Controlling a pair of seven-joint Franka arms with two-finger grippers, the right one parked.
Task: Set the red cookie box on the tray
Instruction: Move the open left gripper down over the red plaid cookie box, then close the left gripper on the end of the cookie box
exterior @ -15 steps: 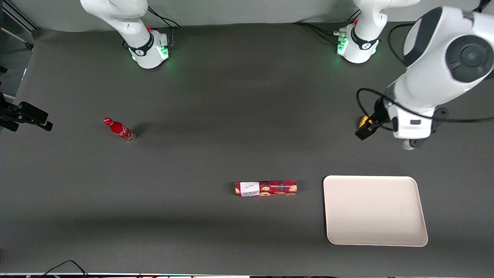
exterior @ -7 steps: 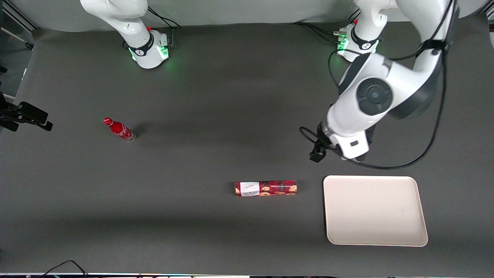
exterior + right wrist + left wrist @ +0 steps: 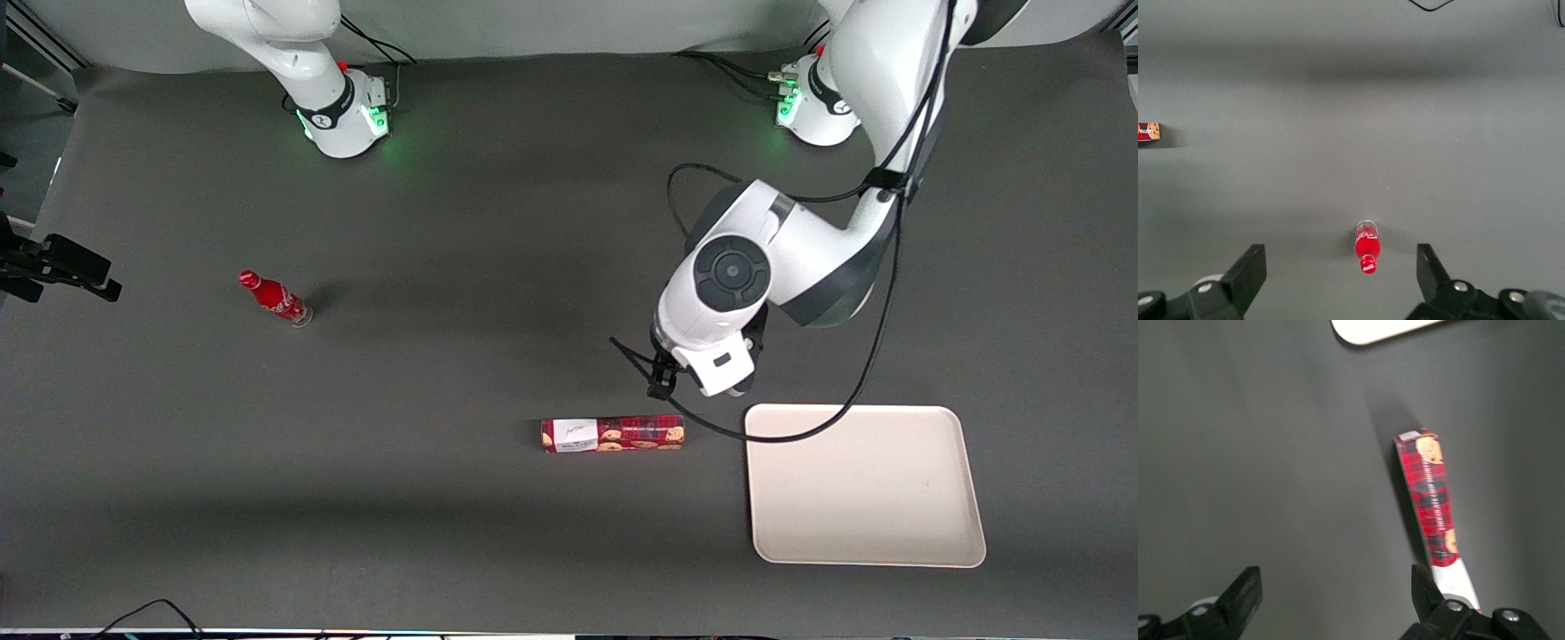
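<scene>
Swung inward from working arm's end since earlier frames; gripper [image 3: 1335, 600] now above table, near red cookie box [image 3: 613, 434], slightly farther from front camera. Fingers spread wide, empty. Box flat on table, just beside tray [image 3: 864, 484], not touching. Grasp, lift, transfer, release all pending.

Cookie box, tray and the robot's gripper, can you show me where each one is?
red cookie box [image 3: 613, 435], front view, on the middle of its tartan top.
tray [image 3: 864, 484], front view, on its bare cream floor.
gripper [image 3: 1337, 588], left wrist view, midway between its open fingertips, above the table beside the box.
</scene>
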